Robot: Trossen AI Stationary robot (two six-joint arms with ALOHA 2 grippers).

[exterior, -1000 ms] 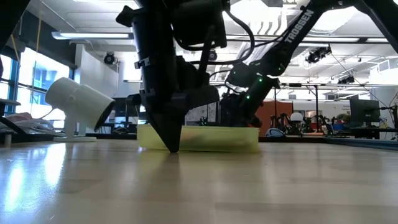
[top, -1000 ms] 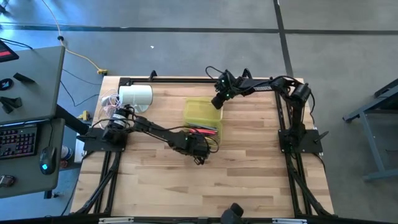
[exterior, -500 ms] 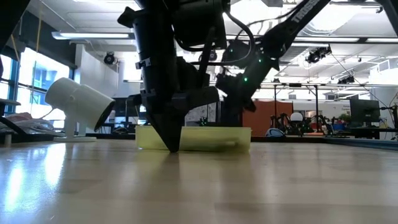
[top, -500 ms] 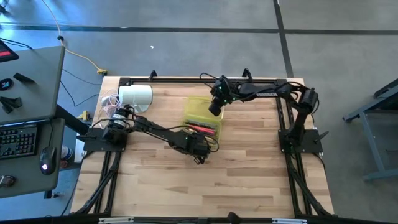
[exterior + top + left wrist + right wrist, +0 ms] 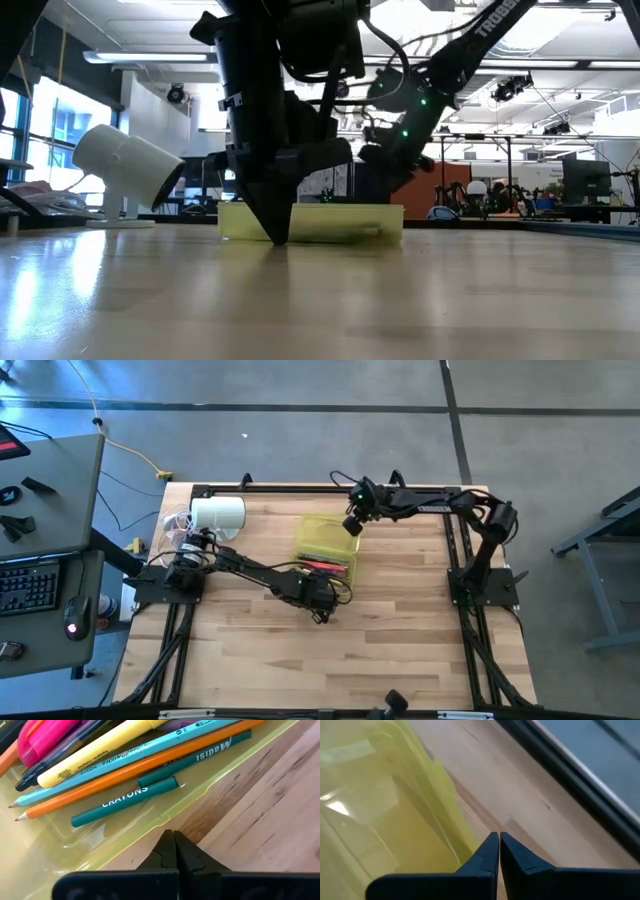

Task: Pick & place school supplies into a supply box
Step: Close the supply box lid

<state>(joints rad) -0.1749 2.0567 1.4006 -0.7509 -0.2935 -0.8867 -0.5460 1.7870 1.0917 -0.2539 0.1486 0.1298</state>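
Observation:
The supply box (image 5: 322, 541), translucent yellow-green, lies flat on the wooden table; in the low view the box (image 5: 330, 222) shows behind my left arm. School supplies (image 5: 326, 567) lie along its near end: orange pencil (image 5: 125, 774), light blue pencil (image 5: 150, 749), yellow pen (image 5: 95, 751), pink pens (image 5: 40, 739), two teal crayons (image 5: 125, 801). My left gripper (image 5: 173, 841) is shut and points down at the table just outside the box's near wall (image 5: 210, 794). My right gripper (image 5: 352, 526) is shut and hovers above the box's far right corner (image 5: 437, 787). No scissors show. My left gripper's shut fingertips (image 5: 278, 236) come straight down to the bare wood beside the box's near wall. I cannot tell whether they touch the box or the table. My right gripper is raised above the box (image 5: 385, 155) and touches nothing.
A white cylinder (image 5: 218, 515) with cables stands at the far left of the table, left of the box, and also shows in the low view (image 5: 125, 165). Bare wood (image 5: 400, 620) stretches near and right of the box. A desk with a keyboard (image 5: 30, 585) stands left of the table.
My right gripper dipped down over the box's far right part, then rose again and drew back toward the far right corner. During the dip the box's right end shifted a little toward the table's left. My left gripper kept still.

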